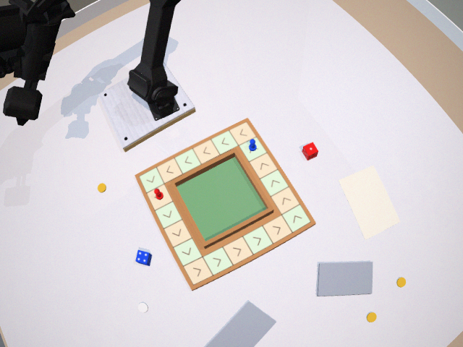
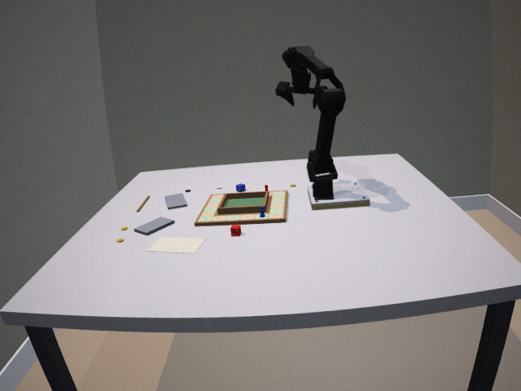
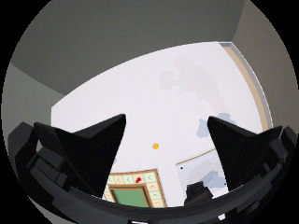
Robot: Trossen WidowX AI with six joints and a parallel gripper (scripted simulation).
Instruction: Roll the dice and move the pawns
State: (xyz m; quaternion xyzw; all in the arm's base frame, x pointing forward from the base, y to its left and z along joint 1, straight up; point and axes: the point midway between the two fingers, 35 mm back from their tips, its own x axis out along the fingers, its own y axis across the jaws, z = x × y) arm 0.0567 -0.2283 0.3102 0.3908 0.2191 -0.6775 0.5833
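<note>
Currently end effector [image 3: 164,144] hangs high above table [image 2: 294,261], fingers spread wide, grasping nothing. Red die [image 1: 309,150] sits on table just off board [image 1: 194,284] near blue pawn [image 1: 252,144]; blue die [image 1: 143,256] lies off the opposite side. Red pawn [image 1: 158,194] stands on track beside green tray [image 1: 272,213]. Tray holds no dice.

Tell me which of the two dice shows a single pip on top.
The red die, on the table beside the board's blue-pawn corner. Its top shows one white pip; the blue die shows four.
</note>
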